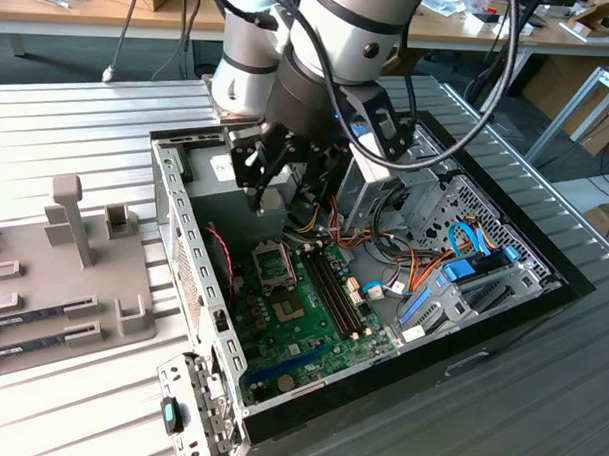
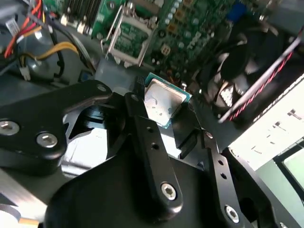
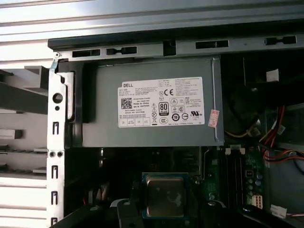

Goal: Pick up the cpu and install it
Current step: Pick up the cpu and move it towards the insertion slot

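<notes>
arm [image 1: 321,48] is reaching in over the open computer case [image 1: 184,234], which lies flat on the ribbed metal table [image 1: 88,110] with its open side up. in the exterior view the gripper [image 1: 258,198] hangs inside the case, above the green board [image 1: 311,318] and close in front of the grey power supply box [image 1: 211,170].

fingers: in the second wrist view the two black fingers [image 2: 142,128] are drawn in on the cpu [image 2: 164,100], one on each of two opposite edges, so the gap between them is just the chip's width. i read that as a firm hold. the silvery top faces that camera, with the thin green rim showing along two sides. in the first wrist view the cpu [image 3: 165,195] sits square between the dark finger parts, with the power supply box behind it.

where the cpu is: in the air, in the gripper, apart from the board. the socket [image 2: 127,40] shows beyond it in the second wrist view, with its metal frame and lever; the chip is not yet seated. in the exterior view the socket lies below the gripper, a little toward the camera.

other notes: black fan [image 2: 235,78] just beside the held chip in the second wrist view. orange and blue cables [image 1: 433,268] fill the case toward the exterior view's right. two memory sticks [image 1: 36,317] lie in a grey tray [image 1: 83,270] on the exterior view's left, well apart from the gripper.
</notes>
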`<state>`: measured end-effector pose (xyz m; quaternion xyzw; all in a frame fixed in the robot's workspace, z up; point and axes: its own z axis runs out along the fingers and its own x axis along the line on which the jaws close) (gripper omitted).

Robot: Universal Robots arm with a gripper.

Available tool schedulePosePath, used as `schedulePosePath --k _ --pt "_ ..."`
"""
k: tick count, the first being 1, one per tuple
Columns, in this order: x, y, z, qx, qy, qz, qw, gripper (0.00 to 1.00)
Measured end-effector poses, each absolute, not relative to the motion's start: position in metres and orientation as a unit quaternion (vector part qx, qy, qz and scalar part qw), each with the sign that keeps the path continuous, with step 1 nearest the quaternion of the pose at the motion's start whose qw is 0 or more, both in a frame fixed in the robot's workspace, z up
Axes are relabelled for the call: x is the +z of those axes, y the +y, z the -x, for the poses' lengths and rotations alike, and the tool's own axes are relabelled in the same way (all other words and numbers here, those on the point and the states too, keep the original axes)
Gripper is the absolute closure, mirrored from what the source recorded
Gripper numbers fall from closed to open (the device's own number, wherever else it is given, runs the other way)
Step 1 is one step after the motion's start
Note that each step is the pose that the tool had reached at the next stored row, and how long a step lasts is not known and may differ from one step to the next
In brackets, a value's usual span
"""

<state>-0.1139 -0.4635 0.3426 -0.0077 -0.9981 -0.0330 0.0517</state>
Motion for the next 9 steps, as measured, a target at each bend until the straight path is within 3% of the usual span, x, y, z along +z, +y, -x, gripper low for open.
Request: schedulePosePath --k 9 --pt "0.333 -0.481 0.085 -0.012 -0.999 0.008 0.052 0.53"
